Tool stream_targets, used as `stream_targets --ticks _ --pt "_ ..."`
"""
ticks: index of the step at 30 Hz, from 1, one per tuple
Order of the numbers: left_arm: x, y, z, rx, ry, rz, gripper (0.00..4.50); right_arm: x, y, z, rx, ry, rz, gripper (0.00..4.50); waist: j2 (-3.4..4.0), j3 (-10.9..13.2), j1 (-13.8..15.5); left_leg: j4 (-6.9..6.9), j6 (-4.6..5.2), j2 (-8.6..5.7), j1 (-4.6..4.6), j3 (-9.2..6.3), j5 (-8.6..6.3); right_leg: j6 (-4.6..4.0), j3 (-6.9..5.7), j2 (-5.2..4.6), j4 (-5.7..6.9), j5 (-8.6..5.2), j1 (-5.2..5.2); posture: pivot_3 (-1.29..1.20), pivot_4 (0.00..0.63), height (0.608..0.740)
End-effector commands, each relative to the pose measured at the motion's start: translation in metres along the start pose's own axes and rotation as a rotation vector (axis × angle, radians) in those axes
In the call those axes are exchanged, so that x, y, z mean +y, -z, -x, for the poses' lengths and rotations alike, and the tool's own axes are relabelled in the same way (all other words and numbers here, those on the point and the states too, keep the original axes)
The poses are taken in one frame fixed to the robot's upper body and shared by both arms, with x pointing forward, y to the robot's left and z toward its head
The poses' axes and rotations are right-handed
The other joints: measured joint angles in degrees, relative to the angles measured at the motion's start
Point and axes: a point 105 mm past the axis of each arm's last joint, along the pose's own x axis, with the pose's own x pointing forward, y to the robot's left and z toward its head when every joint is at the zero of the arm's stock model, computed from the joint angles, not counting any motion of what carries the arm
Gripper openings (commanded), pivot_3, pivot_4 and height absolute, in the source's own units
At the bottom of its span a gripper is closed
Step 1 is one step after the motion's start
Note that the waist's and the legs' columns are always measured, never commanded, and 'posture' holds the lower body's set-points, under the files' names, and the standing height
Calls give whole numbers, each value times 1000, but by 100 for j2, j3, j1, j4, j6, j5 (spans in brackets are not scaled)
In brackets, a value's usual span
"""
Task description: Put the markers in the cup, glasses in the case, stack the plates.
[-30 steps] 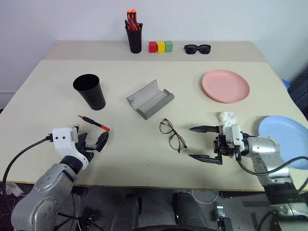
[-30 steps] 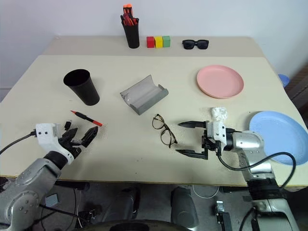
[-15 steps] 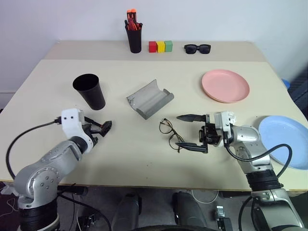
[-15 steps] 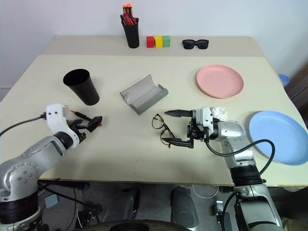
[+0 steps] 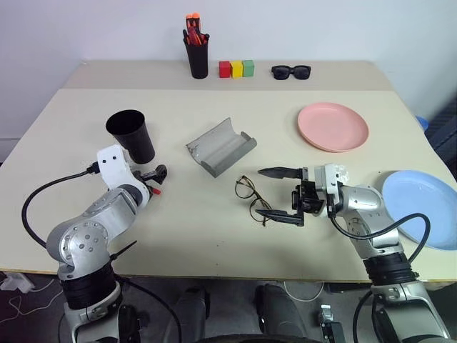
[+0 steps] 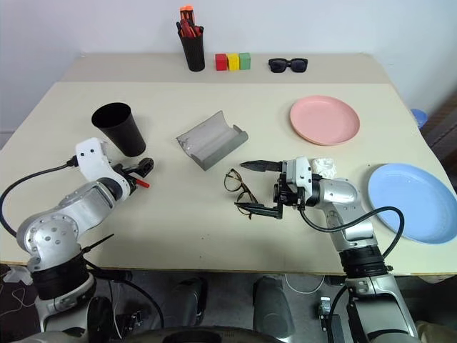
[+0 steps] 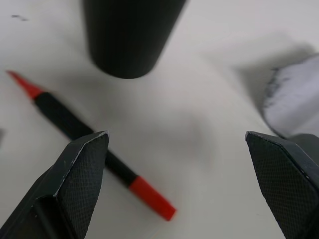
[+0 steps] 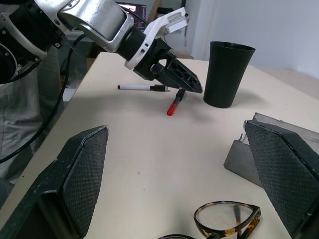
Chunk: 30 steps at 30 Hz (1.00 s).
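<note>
Left wrist view: marker [image 7: 84,134] lies flat, slanting past cup [image 7: 130,35].

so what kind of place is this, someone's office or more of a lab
Most likely a lab or test room set up as a mock desk. A plain beige table stands against a bare white wall, props like three coloured blocks and a pen holder are lined up neatly, and loose cables hang under the table.

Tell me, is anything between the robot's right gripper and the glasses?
No, nothing visible is in the way. The right gripper is open, right next to the glasses, with only bare table around them. The open grey case lies farther back, with clear table between it and the glasses too.
</note>
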Motion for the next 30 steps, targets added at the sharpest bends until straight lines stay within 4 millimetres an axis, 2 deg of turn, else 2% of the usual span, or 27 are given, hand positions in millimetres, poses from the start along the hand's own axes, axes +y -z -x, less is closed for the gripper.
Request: stream_targets --ticks 1,9,13,26,30 --pt "4 -17 11 -72 -33 14 4500 -6 -7 0 -1 -2 43 4452 -3 2 6 0 0 0 0 0 0 0 0 0 0 0 0 0 150 740" --pt "19 -20 14 -96 -172 138 4500 -5 -7 -2 5 -20 38 4452 -18 11 23 1 -5 -1 -1 0 3 1 0 0 -1 1 1 0 150 740" --pt "22 -21 5 -85 -301 243 4500 -6 -8 0 11 -35 37 4452 -38 22 40 2 -10 -2 -2 0 5 5 0 0 -3 3 3 0 150 740" --pt "3 -14 -21 -43 -451 303 4500 -9 -9 6 34 -30 45 4452 -60 35 31 1 -20 -4 -11 -1 11 20 0 0 -9 11 -3 0 150 740" --pt "-8 -8 -38 2 -483 321 4500 -6 -14 8 39 -22 49 4452 -65 38 50 2 -24 -4 -14 -1 13 23 -1 0 -10 13 -5 0 150 740"
